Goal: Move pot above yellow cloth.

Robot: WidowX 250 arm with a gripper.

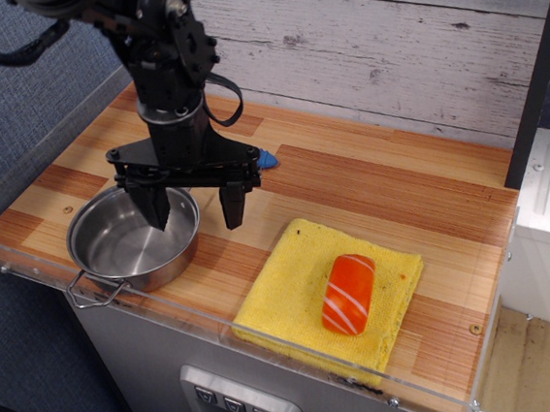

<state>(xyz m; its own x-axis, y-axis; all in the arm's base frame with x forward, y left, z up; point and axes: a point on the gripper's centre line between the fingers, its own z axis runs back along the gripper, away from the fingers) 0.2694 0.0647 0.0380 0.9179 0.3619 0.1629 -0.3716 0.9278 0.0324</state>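
Observed on wooden counter: pot seated upright at the front left corner, near the clear acrylic edge guard, one wire loop handle projecting toward the front edge. Noted yellow cloth lying flat at front centre-right, well apart from the pot, bare wood between the two. Found orange-red striped toy resting on top of the cloth, roughly central. Recorded gripper positioned over the right rim of the pot, jaws spread wide and holding nothing; one dark finger hanging inside the bowl, the other finger outside the wall over the counter, so that the pot rim fell between them. Contact between fingers and pot wall not determinable from this view. Sighted only a small blue tip of the spoon behind the gripper body, remainder hidden by the arm. Logged a whitewashed plank wall at the rear and a black post at the right.
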